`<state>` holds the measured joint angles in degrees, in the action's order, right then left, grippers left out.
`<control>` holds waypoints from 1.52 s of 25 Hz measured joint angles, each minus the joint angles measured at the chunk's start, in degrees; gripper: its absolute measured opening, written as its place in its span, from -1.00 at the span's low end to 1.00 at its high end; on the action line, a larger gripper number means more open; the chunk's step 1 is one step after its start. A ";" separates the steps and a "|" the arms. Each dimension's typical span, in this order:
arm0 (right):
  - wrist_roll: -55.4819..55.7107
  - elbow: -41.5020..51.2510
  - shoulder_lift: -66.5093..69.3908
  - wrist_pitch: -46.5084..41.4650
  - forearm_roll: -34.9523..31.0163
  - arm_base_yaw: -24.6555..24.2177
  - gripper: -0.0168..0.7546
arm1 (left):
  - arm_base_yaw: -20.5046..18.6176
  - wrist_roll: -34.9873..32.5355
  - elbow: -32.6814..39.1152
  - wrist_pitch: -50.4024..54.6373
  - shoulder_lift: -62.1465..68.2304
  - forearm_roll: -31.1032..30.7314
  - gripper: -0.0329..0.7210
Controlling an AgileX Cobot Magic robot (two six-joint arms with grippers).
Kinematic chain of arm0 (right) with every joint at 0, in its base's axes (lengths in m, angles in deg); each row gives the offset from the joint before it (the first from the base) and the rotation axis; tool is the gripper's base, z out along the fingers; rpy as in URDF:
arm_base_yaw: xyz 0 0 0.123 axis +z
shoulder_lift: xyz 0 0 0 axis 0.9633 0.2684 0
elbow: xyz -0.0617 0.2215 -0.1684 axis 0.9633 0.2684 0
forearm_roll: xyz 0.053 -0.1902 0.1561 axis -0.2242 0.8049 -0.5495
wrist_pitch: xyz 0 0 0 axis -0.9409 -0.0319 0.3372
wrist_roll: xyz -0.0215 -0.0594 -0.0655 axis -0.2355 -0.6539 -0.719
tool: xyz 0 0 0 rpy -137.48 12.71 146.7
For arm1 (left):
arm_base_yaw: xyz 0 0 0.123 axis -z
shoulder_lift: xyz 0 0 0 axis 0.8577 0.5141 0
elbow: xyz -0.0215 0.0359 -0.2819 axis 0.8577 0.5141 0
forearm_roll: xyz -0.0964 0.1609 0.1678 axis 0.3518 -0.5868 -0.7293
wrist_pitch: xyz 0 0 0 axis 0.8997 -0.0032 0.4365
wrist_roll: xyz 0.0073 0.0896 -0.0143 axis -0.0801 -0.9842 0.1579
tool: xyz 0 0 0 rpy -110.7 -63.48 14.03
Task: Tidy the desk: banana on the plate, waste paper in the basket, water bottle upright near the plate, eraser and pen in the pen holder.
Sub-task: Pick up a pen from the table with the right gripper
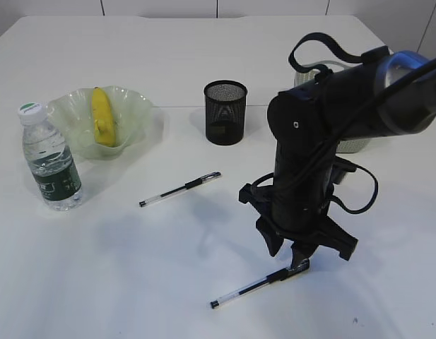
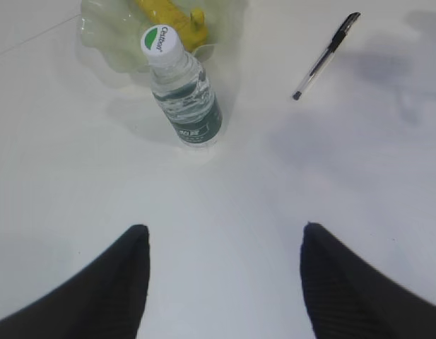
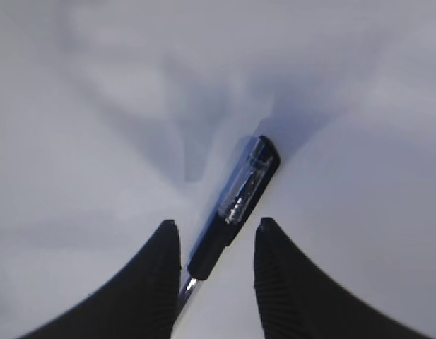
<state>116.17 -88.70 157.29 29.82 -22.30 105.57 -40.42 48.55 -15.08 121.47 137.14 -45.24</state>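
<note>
Exterior: the right tool (image 1: 297, 263) stands over the near pen's (image 1: 247, 288) capped end on the desk (image 1: 133, 268). Left wrist: the left tool (image 2: 221, 244) hangs released, empty, near the upright bottle (image 2: 184, 88). Right wrist: part-open fingers (image 3: 157, 282) flank the pen; contact unclear.

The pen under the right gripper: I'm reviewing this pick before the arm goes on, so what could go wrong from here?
1. The right gripper straddles the near pen with gaps on both sides; the pen lies skewed between the fingers, so closing could pivot it or push it out.
2. The grasp sits near the pen's capped end, so the long free end may droop when lifted.
3. The pen holder has a narrow mouth; a tilted pen could catch its rim.
</note>
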 joint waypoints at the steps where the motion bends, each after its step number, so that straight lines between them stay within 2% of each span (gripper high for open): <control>1: 0.00 0.00 0.00 0.36 0.00 0.13 -0.26 | 0.00 0.00 0.00 0.09 0.00 0.00 0.35; 15: 3.69 0.00 0.00 0.65 -0.22 2.73 -0.28 | 0.00 0.00 0.00 0.39 0.00 0.00 0.35; 27: 2.69 0.00 0.00 -1.94 3.43 2.95 -0.35 | 0.00 0.00 0.00 0.51 0.00 0.00 0.35; 31: 3.96 0.00 0.00 -5.10 3.51 2.95 -0.35 | 0.00 0.13 0.00 0.61 0.00 0.00 0.35; 38: 4.63 0.00 0.00 -3.32 1.33 2.95 -0.35 | 0.00 0.13 0.00 1.11 0.00 0.00 0.35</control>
<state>120.80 -88.70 157.29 26.50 -20.98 108.52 -40.42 48.68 -15.08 122.58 137.14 -45.24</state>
